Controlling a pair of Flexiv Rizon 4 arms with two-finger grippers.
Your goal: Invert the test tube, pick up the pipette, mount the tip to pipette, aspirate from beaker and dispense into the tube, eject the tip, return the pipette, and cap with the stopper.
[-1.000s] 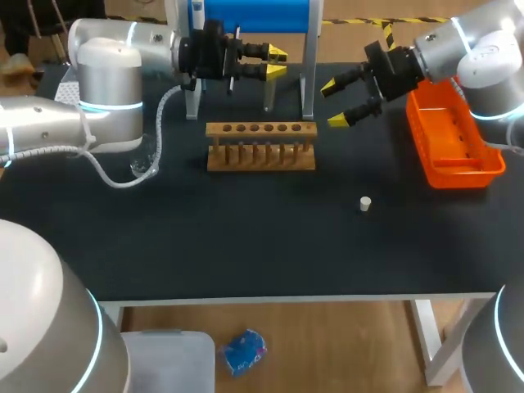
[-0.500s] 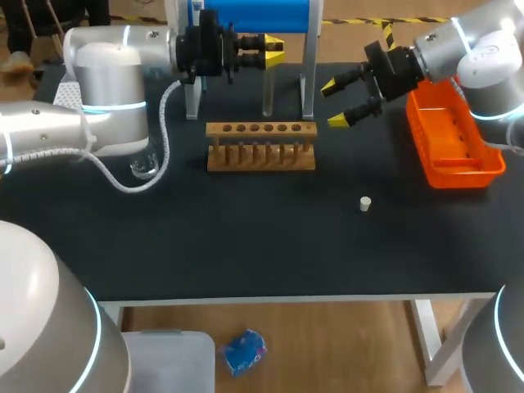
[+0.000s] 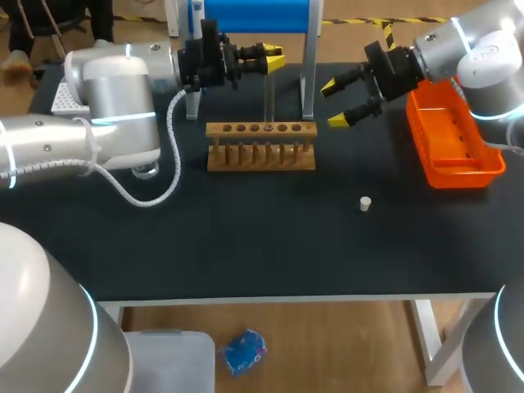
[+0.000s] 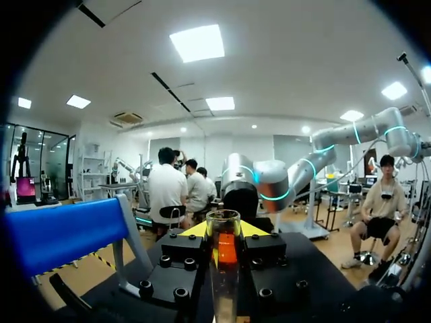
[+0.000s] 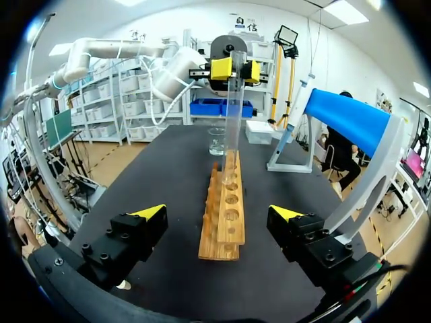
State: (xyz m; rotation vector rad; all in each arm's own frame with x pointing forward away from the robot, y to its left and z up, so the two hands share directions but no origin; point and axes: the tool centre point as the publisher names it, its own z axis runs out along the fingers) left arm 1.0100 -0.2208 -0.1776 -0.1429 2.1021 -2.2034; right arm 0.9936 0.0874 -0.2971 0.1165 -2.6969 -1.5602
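Observation:
My left gripper [image 3: 276, 58] is shut on a clear glass test tube [image 3: 268, 94], which hangs upright over the wooden rack [image 3: 260, 155]. The tube's lower end reaches the rack's top near a middle hole; whether it sits inside is unclear. In the left wrist view the tube [image 4: 224, 276] stands between the yellow tips, its open mouth upward. From the right wrist view the left gripper [image 5: 233, 68] holds the tube [image 5: 233, 114] above the rack's [image 5: 227, 215] far end. My right gripper [image 3: 336, 101] hangs open to the right of the rack, with nothing in it. A white stopper [image 3: 365, 203] lies on the table.
An orange tray [image 3: 455, 168] sits at the right edge. A blue-topped stand [image 3: 254, 16] rises behind the rack. A glass beaker [image 5: 217, 141] and a white tip box [image 5: 259, 131] stand on the left, the beaker partly hidden by my left arm in the head view.
My left wrist has turned and its arm has shifted, and the tube's lower end has come over the rack. The right arm has not moved.

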